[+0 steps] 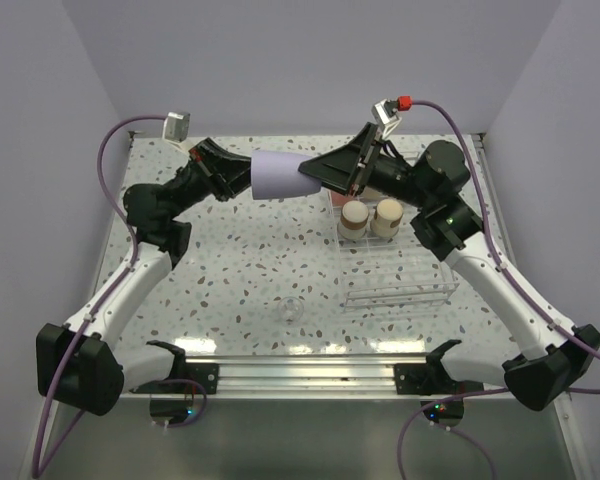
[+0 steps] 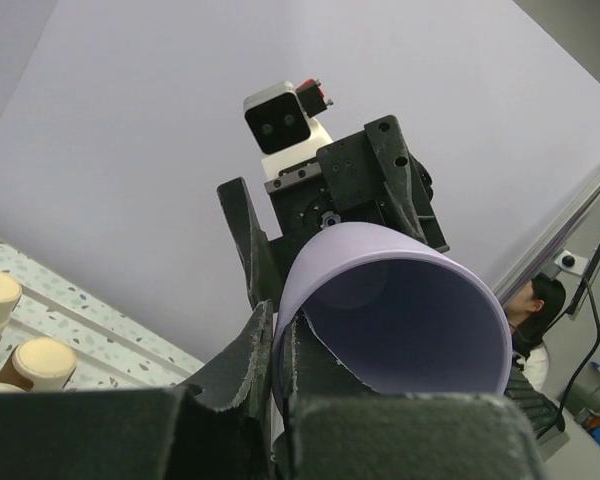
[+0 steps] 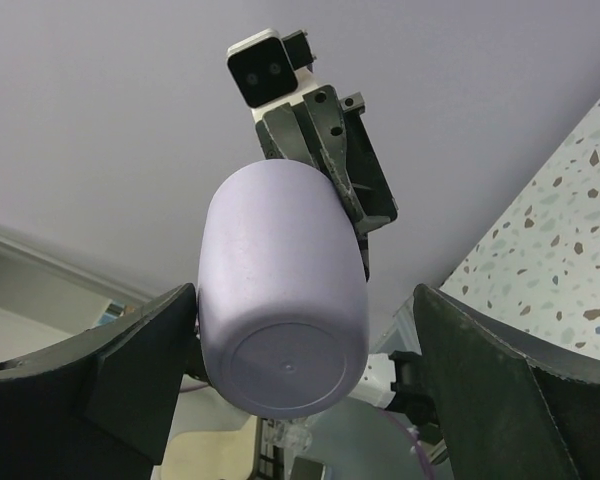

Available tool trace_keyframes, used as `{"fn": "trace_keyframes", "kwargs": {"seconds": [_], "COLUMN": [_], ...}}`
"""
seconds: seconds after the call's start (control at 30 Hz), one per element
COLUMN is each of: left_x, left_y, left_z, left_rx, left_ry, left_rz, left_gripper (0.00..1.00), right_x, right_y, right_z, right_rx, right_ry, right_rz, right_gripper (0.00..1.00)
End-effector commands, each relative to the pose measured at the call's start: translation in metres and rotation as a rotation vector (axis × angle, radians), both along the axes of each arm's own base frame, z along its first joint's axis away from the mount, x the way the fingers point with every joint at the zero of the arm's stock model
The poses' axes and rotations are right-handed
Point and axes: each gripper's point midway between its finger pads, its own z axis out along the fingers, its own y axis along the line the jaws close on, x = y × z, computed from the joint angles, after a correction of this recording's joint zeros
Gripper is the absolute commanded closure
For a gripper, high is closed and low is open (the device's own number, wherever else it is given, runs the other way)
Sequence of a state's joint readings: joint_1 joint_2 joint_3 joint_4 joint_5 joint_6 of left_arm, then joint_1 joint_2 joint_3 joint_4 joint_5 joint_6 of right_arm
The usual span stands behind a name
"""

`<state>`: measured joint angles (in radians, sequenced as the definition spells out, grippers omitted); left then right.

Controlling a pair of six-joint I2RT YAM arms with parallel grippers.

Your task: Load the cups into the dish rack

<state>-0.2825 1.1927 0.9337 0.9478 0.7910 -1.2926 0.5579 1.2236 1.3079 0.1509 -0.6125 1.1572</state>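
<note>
Down in front sits the left arm's black base (image 1: 75,365). The left gripper (image 1: 238,172) pinches the rim of the smooth lavender plastic cup (image 1: 278,175), sideways in the air. It looks light and slippery. The right gripper (image 3: 302,300) gapes wide around its bottom; grab those sides. The clear plastic dish rack (image 1: 400,295) stands to the right.

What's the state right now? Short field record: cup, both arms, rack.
held item: lavender cup, on its side in mid-air between the arms
left fingers: pinching the cup's rim wall
right fingers: open, one on each side of the cup's base; contact unclear
rack: clear, on the table's right side under the right arm
in rack: two beige cups at the far end
likely phase: hand-over from left to right, right side not yet closed
</note>
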Motion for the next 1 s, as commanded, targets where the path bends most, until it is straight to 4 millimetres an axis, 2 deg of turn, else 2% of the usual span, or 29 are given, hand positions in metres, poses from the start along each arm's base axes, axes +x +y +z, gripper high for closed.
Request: {"fn": "trace_keyframes", "kwargs": {"seconds": [0.0, 0.1, 0.3, 0.7, 0.97], "left_x": [-0.004, -0.002, 0.004, 0.023, 0.035], "left_y": [0.004, 0.005, 0.006, 0.011, 0.012], "left_z": [0.013, 0.011, 0.009, 0.008, -0.002], "left_rx": [-0.055, -0.061, -0.071, -0.114, -0.097], "left_ry": [-0.048, -0.039, -0.024, 0.016, 0.053], "left_rz": [0.012, 0.020, 0.040, 0.123, 0.178], "left_gripper": [1.00, 1.00, 1.00, 1.00, 1.00], "right_x": [-0.008, -0.009, -0.010, -0.007, -0.007], "right_y": [-0.003, -0.002, 0.001, 0.006, 0.008], "right_z": [0.023, 0.029, 0.059, 0.052, 0.046], "right_rx": [0.047, 0.063, 0.173, 0.130, 0.122], "right_ry": [-0.057, -0.058, -0.039, -0.026, -0.010], "right_rz": [0.010, 0.020, 0.070, 0.068, 0.062], "right_gripper": [0.08, 0.11, 0.15, 0.17, 0.19]}}
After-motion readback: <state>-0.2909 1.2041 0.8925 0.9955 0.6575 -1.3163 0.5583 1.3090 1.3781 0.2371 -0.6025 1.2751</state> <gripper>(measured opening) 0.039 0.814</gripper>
